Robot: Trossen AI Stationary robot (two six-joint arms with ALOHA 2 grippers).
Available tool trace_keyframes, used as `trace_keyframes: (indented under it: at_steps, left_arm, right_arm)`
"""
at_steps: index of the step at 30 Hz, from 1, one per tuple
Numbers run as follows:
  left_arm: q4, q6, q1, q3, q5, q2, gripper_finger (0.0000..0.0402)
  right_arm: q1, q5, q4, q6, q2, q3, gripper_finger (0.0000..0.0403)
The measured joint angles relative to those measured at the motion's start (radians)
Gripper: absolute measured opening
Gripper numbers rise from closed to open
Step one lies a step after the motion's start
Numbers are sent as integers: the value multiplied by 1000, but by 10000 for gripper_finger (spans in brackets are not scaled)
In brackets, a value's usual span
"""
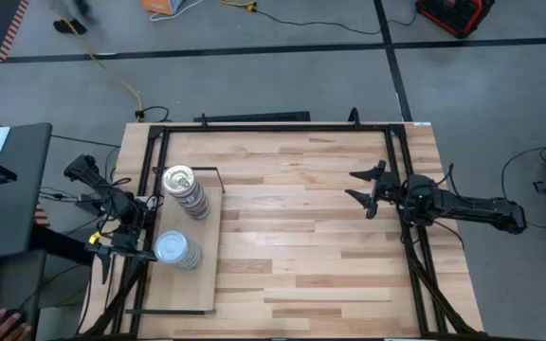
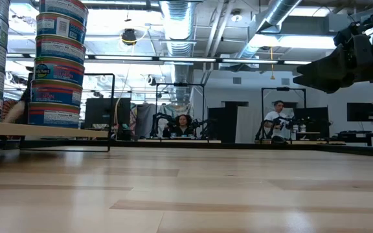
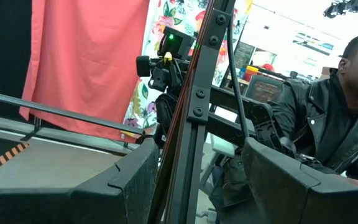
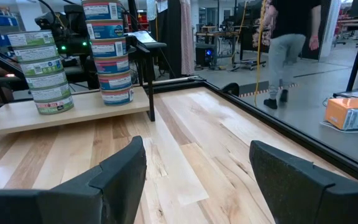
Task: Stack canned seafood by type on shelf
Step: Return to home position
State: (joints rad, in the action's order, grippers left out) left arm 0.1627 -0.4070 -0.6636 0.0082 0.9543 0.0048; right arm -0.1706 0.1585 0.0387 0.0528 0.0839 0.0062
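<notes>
Two stacks of tins stand on the pale wood shelf (image 1: 207,265) at the table's left side. The gold-topped stack (image 1: 186,189) stands toward the far end and the silver-blue-topped stack (image 1: 176,249) toward the near end. Both also show in the right wrist view, as the gold-topped stack (image 4: 107,56) and the silver-blue-topped stack (image 4: 42,74). My right gripper (image 1: 363,187) is open and empty above the table's right half, pointing toward the shelf. My left gripper (image 1: 91,206) is open and empty above the table's left edge, pointing toward the near end.
The shelf's black wire frame (image 1: 218,172) stands at its far end. A black metal frame (image 1: 273,126) runs around the tabletop. A person in a dark jacket (image 3: 334,118) sits past the left edge, with a hand (image 1: 8,327) near the corner. Bare tabletop (image 1: 301,237) lies between shelf and right arm.
</notes>
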Motion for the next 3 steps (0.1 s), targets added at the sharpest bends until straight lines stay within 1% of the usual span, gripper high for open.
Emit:
trace_keyframes:
  at_steps: [3]
  left_arm:
    - [0,0,0,0,0,0,221]
  right_arm:
    - [0,0,0,0,0,0,311]
